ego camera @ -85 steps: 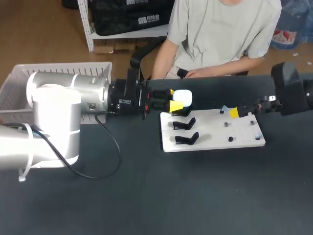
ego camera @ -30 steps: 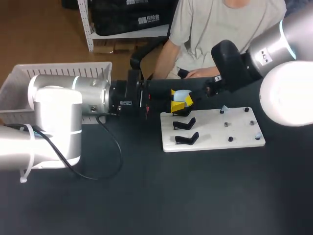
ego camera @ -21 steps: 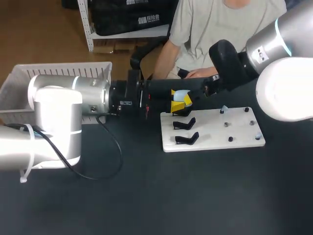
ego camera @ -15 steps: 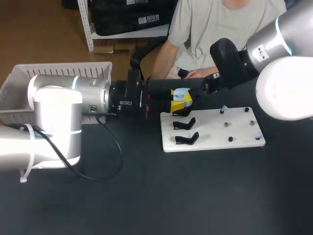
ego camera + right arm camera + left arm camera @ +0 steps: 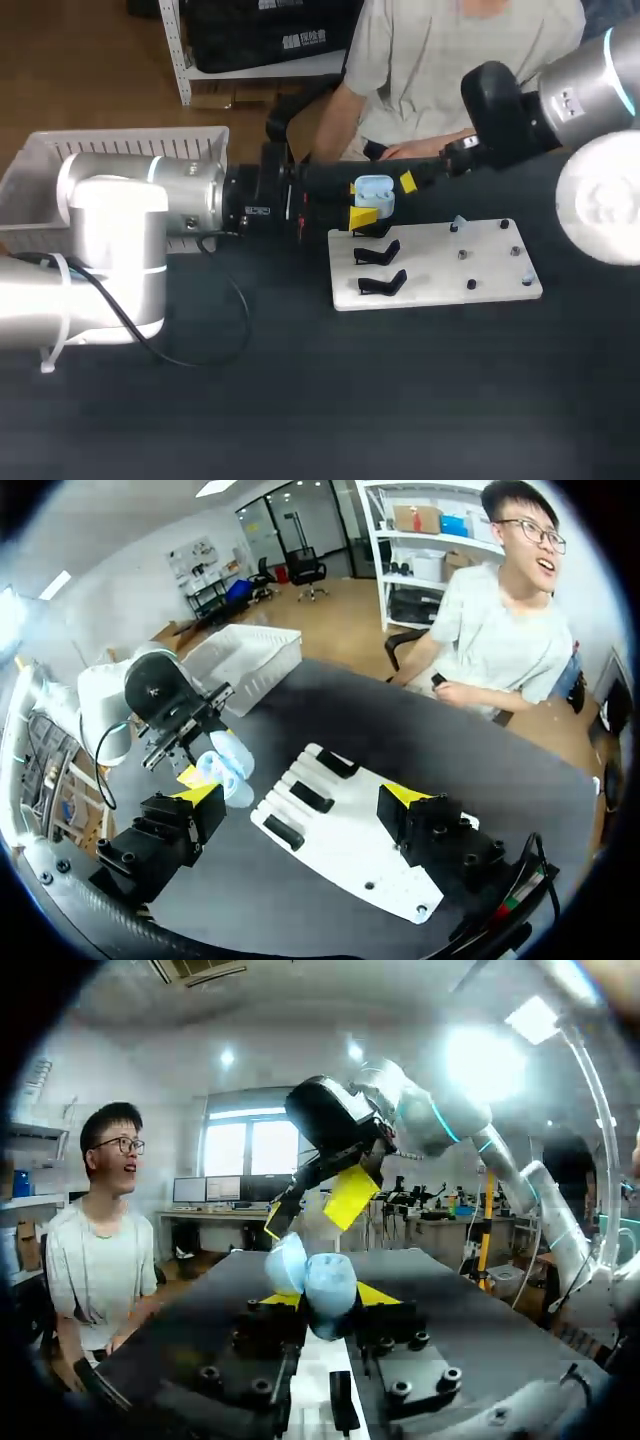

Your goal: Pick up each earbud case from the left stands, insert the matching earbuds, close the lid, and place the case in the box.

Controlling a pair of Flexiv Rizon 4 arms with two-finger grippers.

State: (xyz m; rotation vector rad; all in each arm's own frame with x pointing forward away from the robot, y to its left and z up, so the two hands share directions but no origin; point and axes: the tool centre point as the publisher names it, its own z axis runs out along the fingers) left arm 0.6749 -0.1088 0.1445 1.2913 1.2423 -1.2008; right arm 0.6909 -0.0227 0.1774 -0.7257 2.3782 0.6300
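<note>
A light-blue earbud case [image 5: 374, 190] hangs above the table's far middle, its lid standing open. My left gripper [image 5: 361, 203] is shut on it from two sides. In the left wrist view the case [image 5: 328, 1285] sits between the yellow fingertips [image 5: 377, 1293], with the lid [image 5: 287, 1264] tipped aside. My right gripper [image 5: 405, 185] is just to the right of the case, open and holding nothing. In the right wrist view it [image 5: 302, 796] stands wide open over the white board [image 5: 352, 852], and the case [image 5: 226, 766] lies ahead of one finger.
The white board [image 5: 490, 285] carries black stands [image 5: 381, 283] on its left and small pegs on its right, with a pale-blue piece [image 5: 459, 221] by the far edge. A white basket [image 5: 130, 142] sits at the far left. A person's hand [image 5: 412, 149] rests at the far edge.
My right gripper, which was at the case a second ago, has drawn back to the right. The case's lid now stands open. The left arm has kept still.
</note>
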